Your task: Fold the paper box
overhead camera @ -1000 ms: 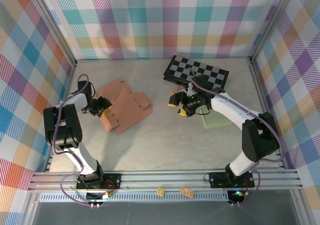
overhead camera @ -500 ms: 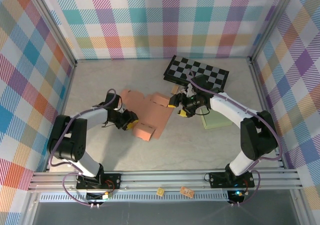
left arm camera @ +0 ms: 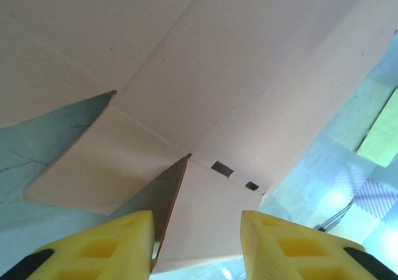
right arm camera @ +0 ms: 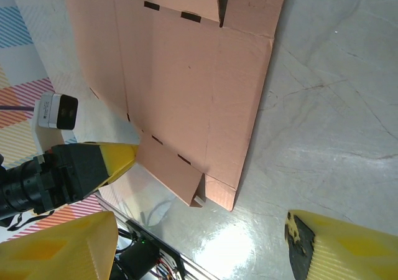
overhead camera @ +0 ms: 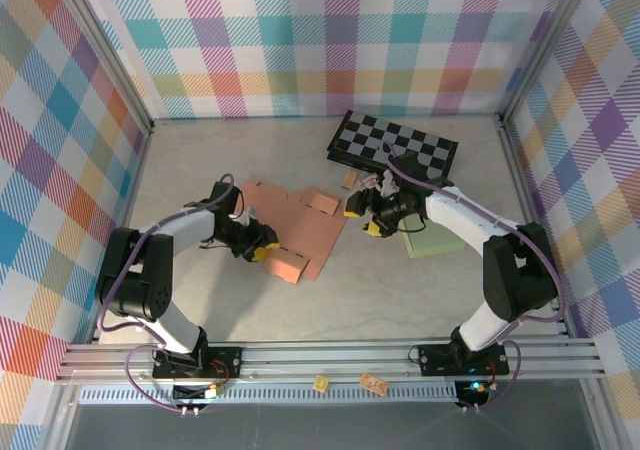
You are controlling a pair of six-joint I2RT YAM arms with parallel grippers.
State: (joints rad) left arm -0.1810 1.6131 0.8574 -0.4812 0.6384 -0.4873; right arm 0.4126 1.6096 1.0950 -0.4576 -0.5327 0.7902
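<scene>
The paper box (overhead camera: pixel 305 225) is a flat pink cardboard blank lying mostly unfolded on the table's middle, also seen in the right wrist view (right arm camera: pixel 186 74). My left gripper (overhead camera: pixel 258 248) is at its near left corner. In the left wrist view one small flap (left arm camera: pixel 199 224) spans the gap between the yellow fingers (left arm camera: pixel 93 249), but my left gripper (left arm camera: pixel 196 255) is still part open and not clamped on that flap. My right gripper (overhead camera: pixel 368 217) hovers just off the blank's right edge, and it stands wide open (right arm camera: pixel 199 249) over bare table.
A black-and-white chequered board (overhead camera: pixel 395 145) lies at the back right, a pale green pad (overhead camera: pixel 430 240) under the right arm, and a small wooden piece (overhead camera: pixel 349 180) behind the blank. Plaid walls close three sides. Bare table lies in front of the blank.
The left gripper has dragged the blank from the left side to the table's middle, and its end flaps now stand folded up. The right gripper shifted slightly right.
</scene>
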